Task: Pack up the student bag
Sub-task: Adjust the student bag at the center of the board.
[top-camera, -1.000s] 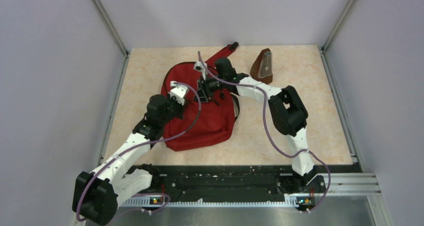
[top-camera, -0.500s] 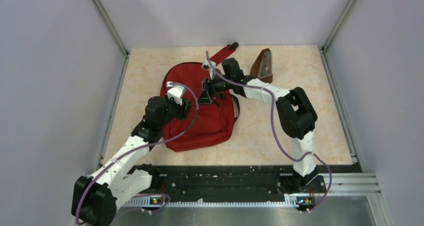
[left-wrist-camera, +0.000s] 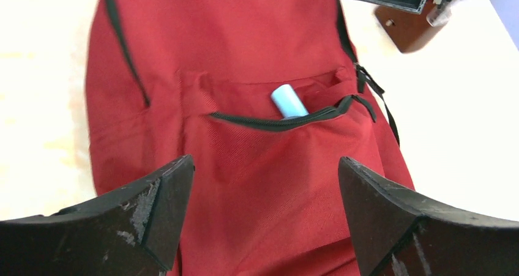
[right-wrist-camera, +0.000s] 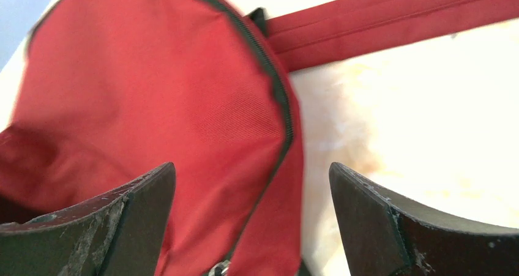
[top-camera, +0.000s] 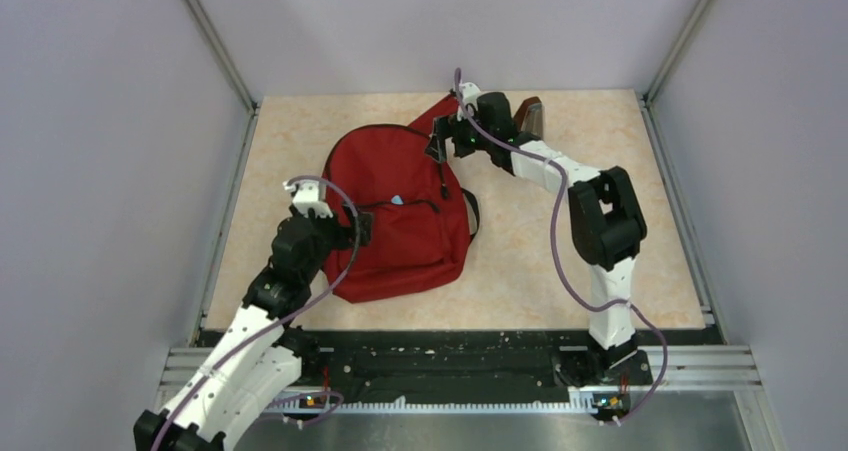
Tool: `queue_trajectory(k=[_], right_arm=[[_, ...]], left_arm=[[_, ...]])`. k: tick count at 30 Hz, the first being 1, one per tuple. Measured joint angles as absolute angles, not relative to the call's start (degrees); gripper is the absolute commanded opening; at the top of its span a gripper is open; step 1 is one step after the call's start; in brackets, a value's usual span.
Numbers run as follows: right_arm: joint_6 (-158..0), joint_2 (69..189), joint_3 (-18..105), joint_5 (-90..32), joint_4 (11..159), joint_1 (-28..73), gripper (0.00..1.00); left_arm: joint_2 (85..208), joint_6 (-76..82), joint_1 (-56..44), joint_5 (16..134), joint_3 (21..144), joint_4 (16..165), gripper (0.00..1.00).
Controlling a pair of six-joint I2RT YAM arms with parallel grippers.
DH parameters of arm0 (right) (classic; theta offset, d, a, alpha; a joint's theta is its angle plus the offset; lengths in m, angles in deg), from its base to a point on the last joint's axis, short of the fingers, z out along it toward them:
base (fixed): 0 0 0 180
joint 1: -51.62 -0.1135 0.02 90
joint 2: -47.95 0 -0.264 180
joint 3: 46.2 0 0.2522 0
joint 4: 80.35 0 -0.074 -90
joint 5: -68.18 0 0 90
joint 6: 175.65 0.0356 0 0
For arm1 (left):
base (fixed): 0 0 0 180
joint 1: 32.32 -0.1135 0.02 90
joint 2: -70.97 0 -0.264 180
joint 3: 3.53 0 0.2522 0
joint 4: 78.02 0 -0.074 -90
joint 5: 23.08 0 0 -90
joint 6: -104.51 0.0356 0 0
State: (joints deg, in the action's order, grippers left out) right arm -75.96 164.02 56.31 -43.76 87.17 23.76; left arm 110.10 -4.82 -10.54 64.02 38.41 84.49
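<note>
While the left arm reaches up from its base w/ the elbow bent, the left claw (top-camera: pixel 352 229) hangs over the near-left part of the student bag (top-camera: pixel 400 226), aimed across the bag's front. Its fingers are spread wide w/ nothing between them. In the left wrist view, the red fabric fills the gap between the fingers and the front pocket (left-wrist-camera: pixel 275 153) lies just ahead. The pocket's black zipper is partly undone, and a pale blue cylinder (left-wrist-camera: pixel 287 100) pokes out of the slot; prob. a small tube, but the view is too poor to be sure.

The right arm is stretched far out, forearm angled inward, w/ the right claw (top-camera: pixel 441 143) above the bag's far-right top edge. It too is spread apart and empty. In the right wrist view, the bag's rounded top and black zipper line run between the fingers, w/ a red strap (right-wrist-camera: pixel 398 19) lying flat on the tabletop (right-wrist-camera: pixel 428 135) beyond.

The bag lies flat, mid-tabletop, left of centre. A brown object (top-camera: pixel 530 117) sits at the far side, partly hidden by the right arm.
</note>
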Motion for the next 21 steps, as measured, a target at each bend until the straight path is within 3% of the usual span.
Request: queue_trajectory(k=[6,8,9,12,13,14,17,21], right_arm=[[-76.1,172.7,63.9,-39.7,85.8,24.9,0.86],[-76.6,175.7,67.4,-39.5,84.3,24.9,0.75],[-76.9,176.9,68.7,-39.7,83.5,24.9,0.67],[-77.8,178.8,70.5,-42.1,82.4,24.9,0.17],[-78.1,178.9,70.5,-43.0,82.0,24.9,0.04],[-78.2,178.9,70.4,-43.9,81.5,24.9,0.00],[-78.0,178.3,69.0,-43.9,82.0,24.7,0.00],[-76.5,170.2,53.6,-39.8,87.7,24.7,0.00]], left_arm=[[104.8,-12.5,-10.8,54.8,35.4,78.5,0.98],[104.5,-14.6,-11.3,53.0,33.5,77.8,0.98],[104.7,-15.4,-11.4,52.5,32.7,77.8,0.98],[106.8,-17.6,-12.2,51.6,29.7,79.0,0.94],[107.6,-18.1,-12.3,51.4,28.8,79.6,0.92],[109.0,-18.5,-12.5,51.2,28.0,80.4,0.90],[112.9,-18.8,-12.9,50.6,27.2,83.7,0.82],[118.0,-18.3,-13.8,50.5,27.2,90.1,0.64]])
